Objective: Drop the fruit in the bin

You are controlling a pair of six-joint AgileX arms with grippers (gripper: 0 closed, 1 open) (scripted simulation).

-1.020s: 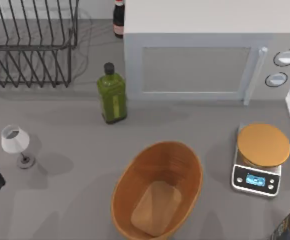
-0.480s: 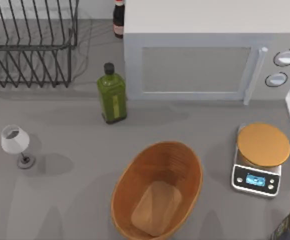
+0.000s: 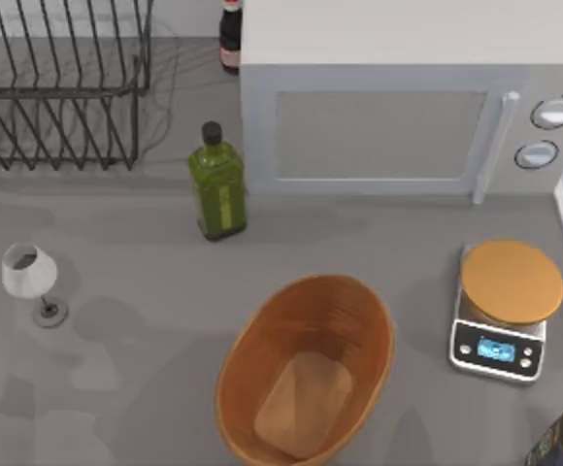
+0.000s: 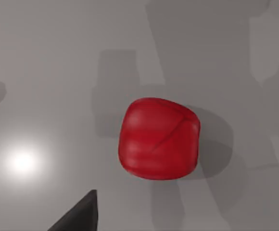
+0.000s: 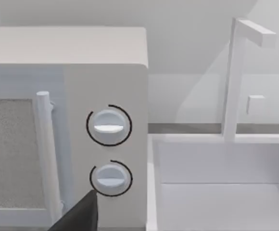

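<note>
Even, soft overhead light, grey table (image 3: 116,388) mottled with faint blocky shadows at near left, bright glare spot on table in left wrist view, soft shadow beside glossy fruit (image 4: 158,138), mild overall softness.

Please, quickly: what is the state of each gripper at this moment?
Left gripper: cannot be told; it hangs above the fruit lying on the table, not holding it.
Right gripper: cannot be told; it faces the microwave.
</note>
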